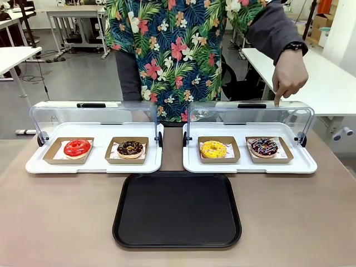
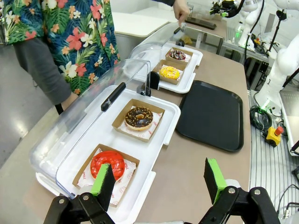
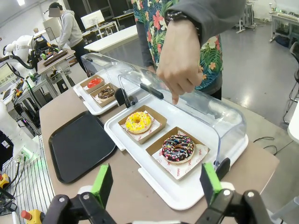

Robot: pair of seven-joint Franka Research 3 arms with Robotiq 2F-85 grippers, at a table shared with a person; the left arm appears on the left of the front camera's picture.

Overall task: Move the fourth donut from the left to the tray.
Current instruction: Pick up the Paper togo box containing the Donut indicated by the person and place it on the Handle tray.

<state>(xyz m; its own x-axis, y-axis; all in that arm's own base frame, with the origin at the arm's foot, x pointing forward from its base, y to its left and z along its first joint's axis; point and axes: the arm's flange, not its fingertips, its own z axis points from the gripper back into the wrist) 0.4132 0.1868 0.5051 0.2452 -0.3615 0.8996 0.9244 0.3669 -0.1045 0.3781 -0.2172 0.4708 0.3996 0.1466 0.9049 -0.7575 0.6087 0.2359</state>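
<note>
Closest to the front camera lies the tray point(image 1: 177, 210), black and bare, at the near middle of the table point(image 1: 55, 222). Beyond it two white display trays sit side by side with their clear lids swung up and back. On the right display tray point(image 1: 250, 167), the fourth donut point(image 1: 263, 147) rests in its brown cardboard holder at the far right, just beside the yellow donut point(image 1: 213, 149). The left display tray point(image 1: 94, 167) carries the red donut point(image 1: 77, 148) and the crumb-topped chocolate donut point(image 1: 130, 148). A person's hand point(image 1: 289, 75) points one finger down at the lid above the fourth donut; whether it touches cannot be told. The right gripper point(image 3: 155, 177) hangs short of that donut, jaws spread wide and holding nothing. The left gripper point(image 2: 159, 175) hangs near the red donut, likewise wide apart and empty.
</note>
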